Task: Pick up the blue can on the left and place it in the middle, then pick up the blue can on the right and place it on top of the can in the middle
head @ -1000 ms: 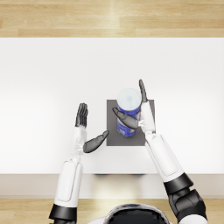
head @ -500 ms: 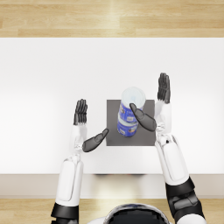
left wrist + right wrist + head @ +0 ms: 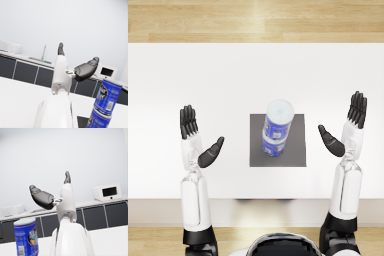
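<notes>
Two blue cans stand stacked on a dark grey mat (image 3: 295, 150) in the middle of the white table. The upper can (image 3: 278, 120) sits on the lower can (image 3: 273, 146); the left wrist view shows the upper can (image 3: 108, 96) flat on the lower can (image 3: 99, 118). My left hand (image 3: 195, 135) is open, well left of the stack, holding nothing. My right hand (image 3: 348, 127) is open, well right of the stack, fingers spread. The right wrist view shows the upper can (image 3: 25, 236) beside my right hand (image 3: 53, 194).
The white table (image 3: 203, 75) stretches wide on both sides of the mat, its front edge near my arms. Wooden floor lies beyond the far edge. A kitchen counter with a microwave (image 3: 107, 191) shows in the wrist views' background.
My right hand has let go of the upper can and moved away to the right. The can stays on the stack. My left hand has shifted well to the left.
</notes>
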